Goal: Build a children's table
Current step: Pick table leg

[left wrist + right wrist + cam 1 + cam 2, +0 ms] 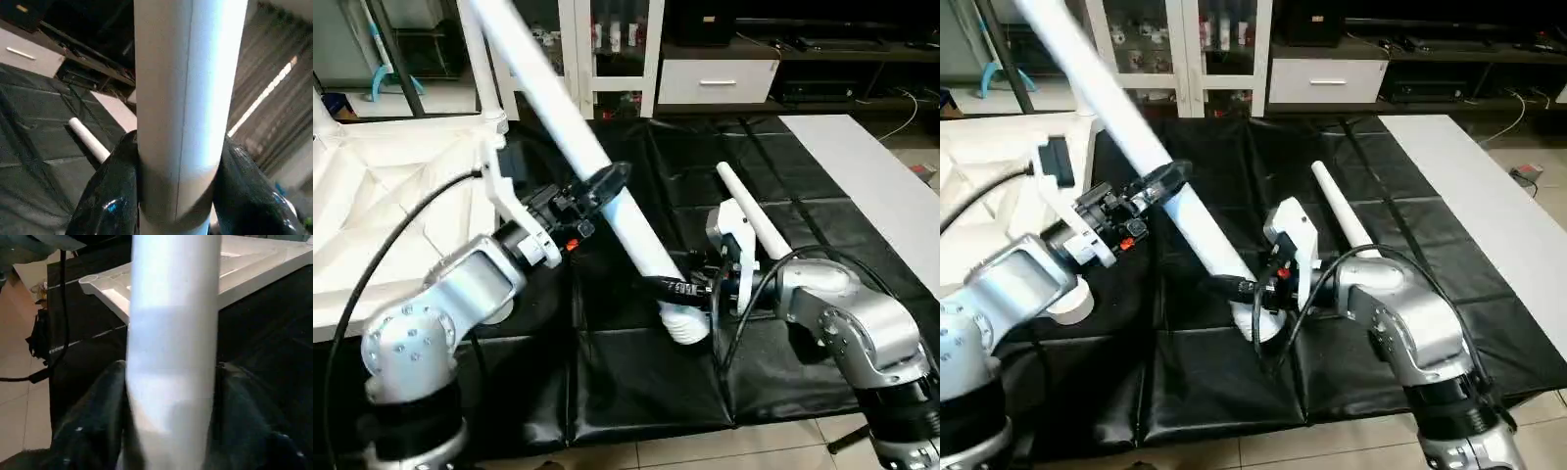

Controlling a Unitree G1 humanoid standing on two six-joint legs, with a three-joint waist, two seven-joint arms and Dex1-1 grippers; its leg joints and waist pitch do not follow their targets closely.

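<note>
The white table top (391,196) lies underside up at the left, ribs showing, with one leg (481,59) standing upright at its far corner. A long white leg (558,108) slants through the air from upper left down toward the black mat. My left gripper (605,184) is shut on it at mid-length, and the left wrist view shows both black fingers (107,196) pressed against the leg (186,98). My right gripper (677,290) sits around the leg's lower part, just above the threaded end (687,328). Another leg (754,215) lies on the mat behind my right wrist.
The black mat (636,382) covers the table under both arms, with floor tiles below its near edge. A long white board (871,186) lies at the right. A white glass-door cabinet (607,49) and a white drawer unit (715,80) stand at the back.
</note>
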